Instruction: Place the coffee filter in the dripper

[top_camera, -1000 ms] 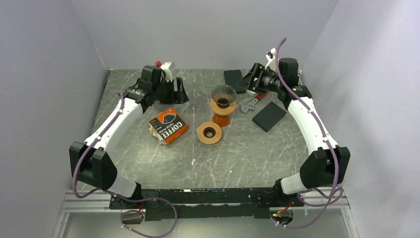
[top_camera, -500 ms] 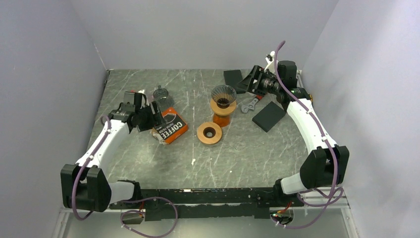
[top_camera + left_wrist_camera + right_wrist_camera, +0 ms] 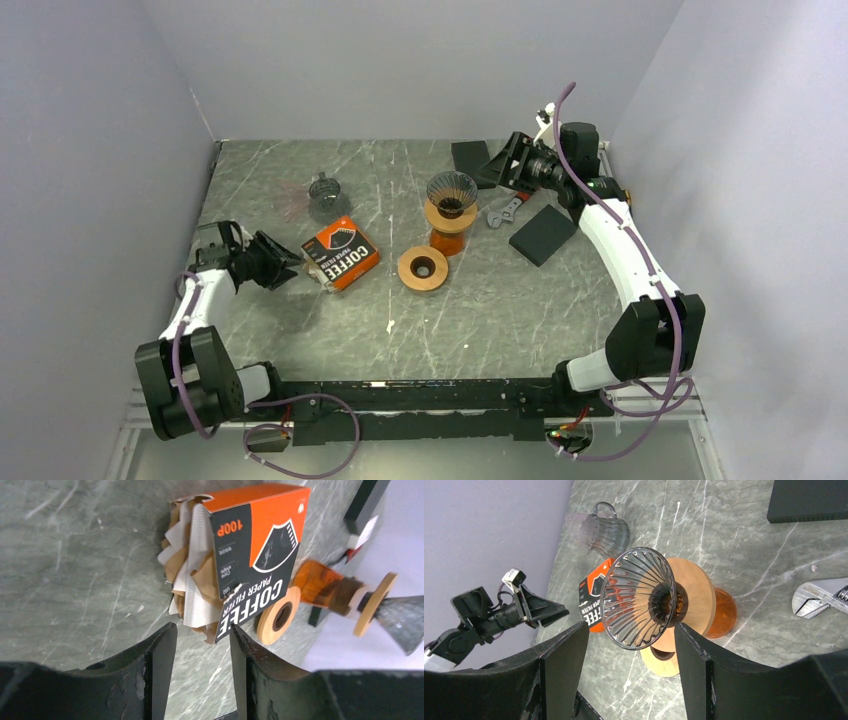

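An orange and black coffee filter box (image 3: 340, 253) lies left of centre, its open end showing several brown and white paper filters (image 3: 192, 575). The ribbed glass dripper (image 3: 452, 190) sits on a wooden collar over an orange base (image 3: 447, 240); it also shows in the right wrist view (image 3: 639, 597). My left gripper (image 3: 286, 264) is open and empty, low on the table just left of the box, jaws facing the filters. My right gripper (image 3: 499, 163) is open and empty, raised at the back right, facing the dripper.
A loose wooden ring (image 3: 422, 268) lies in front of the dripper. A glass pitcher (image 3: 322, 189) stands at the back left. Two black blocks (image 3: 543, 234) and a wrench (image 3: 503, 210) lie at the right. Walls close in on three sides.
My left arm has swung toward the front left and dropped low, left of the filter box. The pitcher it was covering now stands free. The right arm has barely moved.
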{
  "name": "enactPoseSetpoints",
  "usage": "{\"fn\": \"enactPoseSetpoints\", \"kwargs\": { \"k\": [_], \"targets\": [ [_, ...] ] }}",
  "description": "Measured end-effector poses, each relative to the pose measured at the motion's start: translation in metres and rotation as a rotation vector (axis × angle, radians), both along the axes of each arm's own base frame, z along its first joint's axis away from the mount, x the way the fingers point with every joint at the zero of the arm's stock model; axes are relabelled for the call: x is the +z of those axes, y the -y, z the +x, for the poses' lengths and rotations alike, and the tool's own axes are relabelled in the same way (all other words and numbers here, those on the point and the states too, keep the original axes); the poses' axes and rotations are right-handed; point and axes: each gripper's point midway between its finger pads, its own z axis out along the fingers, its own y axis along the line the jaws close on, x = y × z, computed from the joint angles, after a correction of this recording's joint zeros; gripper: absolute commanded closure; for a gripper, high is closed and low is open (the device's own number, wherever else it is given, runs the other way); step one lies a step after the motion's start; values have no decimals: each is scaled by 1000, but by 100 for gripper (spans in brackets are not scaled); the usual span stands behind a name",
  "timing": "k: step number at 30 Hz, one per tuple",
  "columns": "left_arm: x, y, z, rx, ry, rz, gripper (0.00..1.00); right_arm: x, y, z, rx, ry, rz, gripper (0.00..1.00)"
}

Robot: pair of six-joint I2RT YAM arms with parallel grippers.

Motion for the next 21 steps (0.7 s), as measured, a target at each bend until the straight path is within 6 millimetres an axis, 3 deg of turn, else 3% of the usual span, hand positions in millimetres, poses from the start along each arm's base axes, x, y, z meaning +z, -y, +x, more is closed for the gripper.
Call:
{"fn": "enactPoseSetpoints", "kwargs": {
  "k": [7,10,21],
  "targets": [
    [-11,-7,7,85,10,-150,60,0,-2,-1,3,-3,1,32],
    [-15,-6,15,82,14,-192,69,0,-2,-1,2,-3,1,32],
    [-31,-4,22,73,-14,-236,71,-1,0,0,-8,-2,-4,32]
  ]
}}
